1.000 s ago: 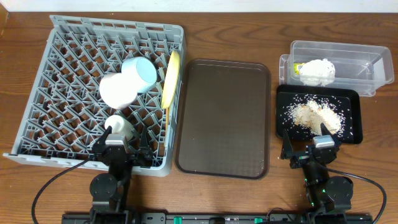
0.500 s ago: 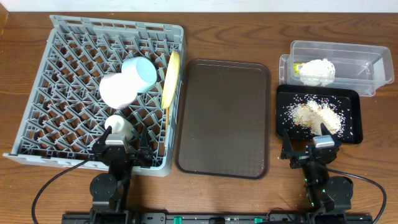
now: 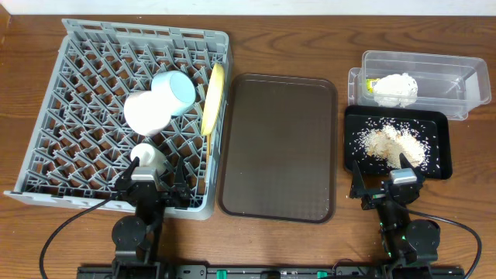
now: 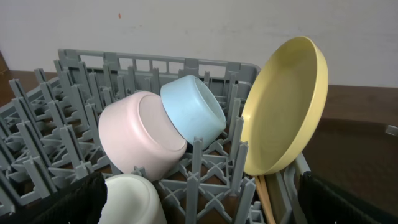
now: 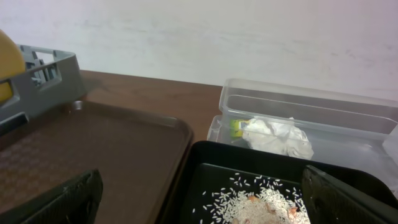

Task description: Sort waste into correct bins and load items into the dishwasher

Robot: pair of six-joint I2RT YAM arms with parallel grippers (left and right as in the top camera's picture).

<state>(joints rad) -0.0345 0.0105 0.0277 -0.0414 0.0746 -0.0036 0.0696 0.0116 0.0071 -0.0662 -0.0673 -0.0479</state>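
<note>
Judging by how things lie, nothing is left to carry, so your step is to check the result and park cleanly. Look over the brown tray (image 3: 279,147) between the two arms: it is bare.

If you draw the left gripper (image 3: 149,186) away, pull it straight back toward yourself. Its fingers (image 4: 68,202) hover over the near edge of the rack (image 3: 77,46), with pegs just ahead of the tips, and a sideways swing could catch them. A white cup (image 4: 134,199) stands just ahead of the left finger, very close. Beyond it the pink bowl (image 4: 140,134) leans on its side with the blue bowl (image 4: 193,109) touching it from the right. Ahead of the right finger the plate (image 4: 283,106) stands on edge, and the chopsticks (image 4: 264,199) lie at its foot.

Treat the right gripper (image 3: 390,190) the same way. The black tray (image 5: 211,155) lies just ahead between its fingers (image 5: 62,202), with the crumbs (image 5: 261,202) piled in it. A low sweep forward would likely scatter them. Past that, the tub (image 5: 311,106) holds the napkin (image 5: 277,137), with the wrapper (image 5: 239,126) against its left side.

Both pairs of fingers are spread wide. They hold nothing and, as far as the views show, touch nothing.
</note>
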